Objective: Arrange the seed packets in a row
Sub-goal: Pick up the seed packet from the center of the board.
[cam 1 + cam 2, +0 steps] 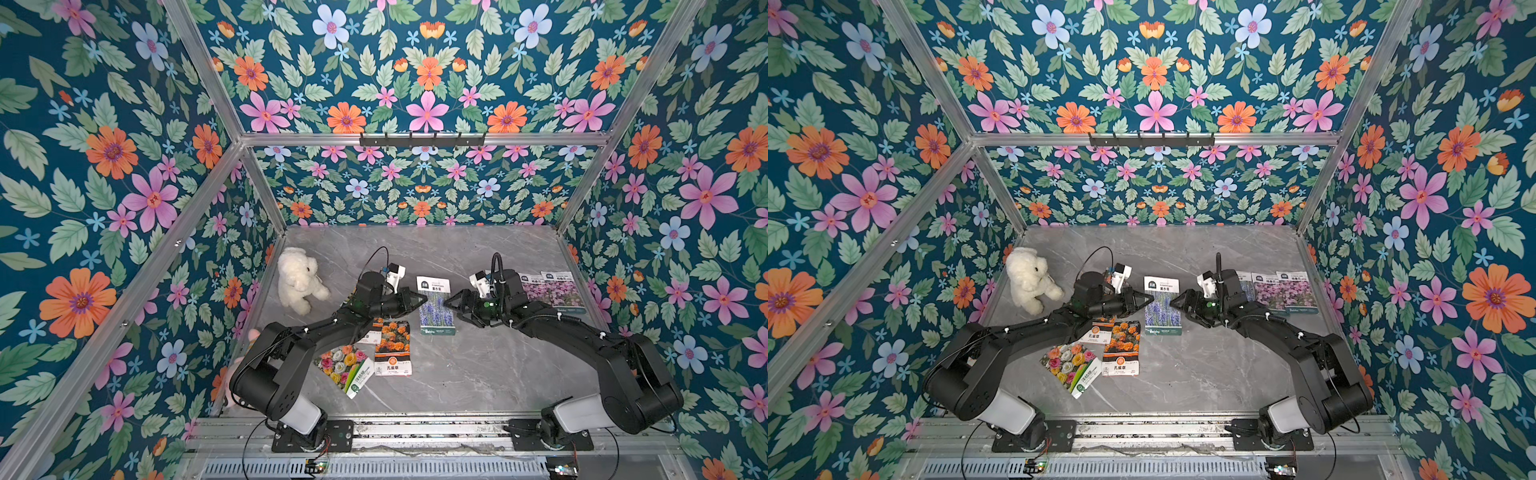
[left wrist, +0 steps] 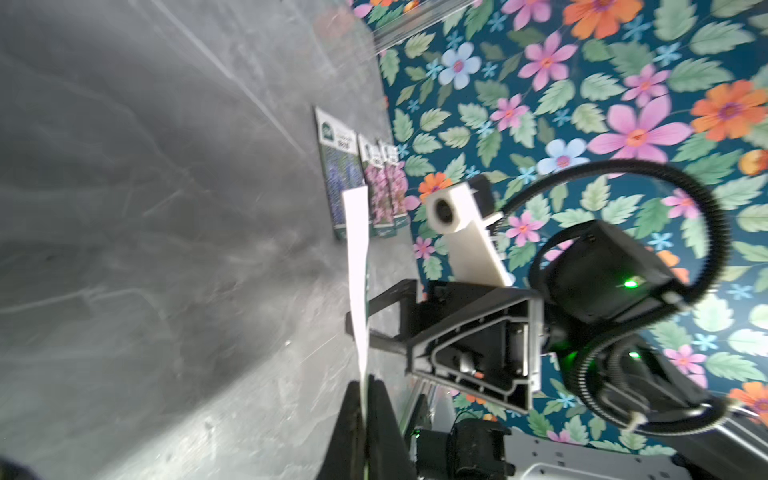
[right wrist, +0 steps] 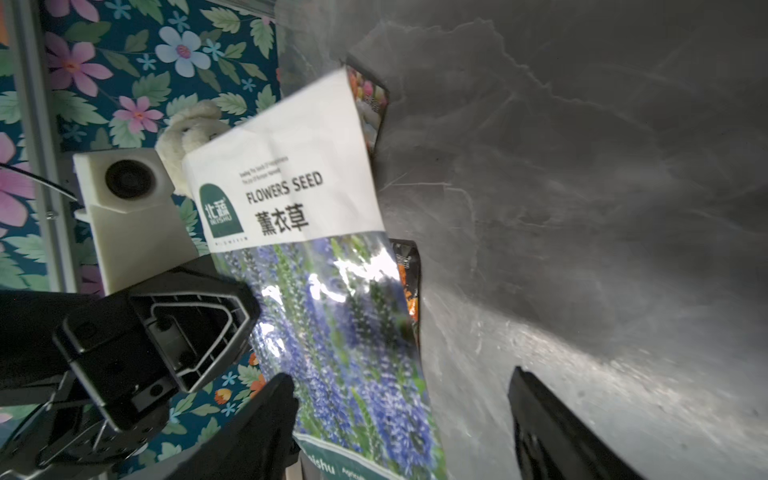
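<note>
A lavender seed packet (image 1: pixel 435 305) hangs over the mid table between both arms. My left gripper (image 1: pixel 422 300) is shut on its left edge; the left wrist view shows the packet (image 2: pixel 357 270) edge-on, pinched at my left gripper (image 2: pixel 365 384). My right gripper (image 1: pixel 448 303) stands open at the packet's right edge, the printed face (image 3: pixel 316 249) lying against one finger (image 3: pixel 274 403). Two pink-purple packets (image 1: pixel 536 289) (image 1: pixel 563 291) lie side by side at the back right. Beside them is a lavender packet (image 2: pixel 340 174). A marigold packet (image 1: pixel 392 349) and a multicolour packet (image 1: pixel 343 368) lie front left.
A white plush toy (image 1: pixel 297 280) sits at the back left near the wall. A second marigold packet (image 1: pixel 372 330) is partly under my left arm. Floral walls and metal frame posts close in the grey marble table (image 1: pixel 478 365) on three sides.
</note>
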Available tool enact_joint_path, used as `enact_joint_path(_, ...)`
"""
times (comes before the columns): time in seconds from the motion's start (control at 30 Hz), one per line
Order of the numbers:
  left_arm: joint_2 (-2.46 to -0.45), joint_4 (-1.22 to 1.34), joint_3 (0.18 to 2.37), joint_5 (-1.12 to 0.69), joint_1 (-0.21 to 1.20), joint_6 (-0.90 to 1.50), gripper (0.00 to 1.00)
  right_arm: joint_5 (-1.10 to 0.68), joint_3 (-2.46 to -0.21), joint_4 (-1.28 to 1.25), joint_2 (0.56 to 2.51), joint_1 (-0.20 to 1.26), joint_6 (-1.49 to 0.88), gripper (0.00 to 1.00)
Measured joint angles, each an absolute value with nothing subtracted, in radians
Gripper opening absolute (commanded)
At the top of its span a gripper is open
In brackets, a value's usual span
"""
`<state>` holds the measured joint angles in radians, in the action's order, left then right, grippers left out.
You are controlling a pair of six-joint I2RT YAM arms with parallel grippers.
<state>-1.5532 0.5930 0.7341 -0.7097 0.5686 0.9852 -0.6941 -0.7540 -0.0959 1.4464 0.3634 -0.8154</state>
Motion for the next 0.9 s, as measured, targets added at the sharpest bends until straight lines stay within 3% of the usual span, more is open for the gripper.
enact_joint_path(0.2, -1.573, 0.651, 0.758, -0.737, 0.549, 1.047, 0.0, -0.795, -0.743, -0.249, 1.441, 0.355, -0.868, 0.51)
enact_joint_path(0.53, -1.579, 0.628, 0.768, -0.737, 0.53, 1.047, 0.0, -0.83, -0.71, -0.34, 1.411, 0.33, -0.908, 0.15)
enact_joint_path(0.63, -1.577, 0.613, 0.775, -0.735, 0.53, 1.044, 0.15, -0.819, -0.711, -0.334, 1.404, 0.33, -0.901, 0.06)
enact_joint_path(0.7, -1.567, 0.572, 0.789, -0.73, 0.528, 1.028, 0.31, -0.799, -0.722, -0.302, 1.392, 0.33, -0.88, 0.0)
enact_joint_path(0.77, -1.552, 0.503, 0.81, -0.712, 0.524, 0.995, 0.49, -0.773, -0.743, -0.257, 1.378, 0.327, -0.849, 0.0)
enact_joint_path(0.9, -1.533, 0.274, 0.881, -0.584, 0.514, 0.888, 0.7, -0.692, -0.793, -0.141, 1.356, 0.315, -0.772, 0.0)
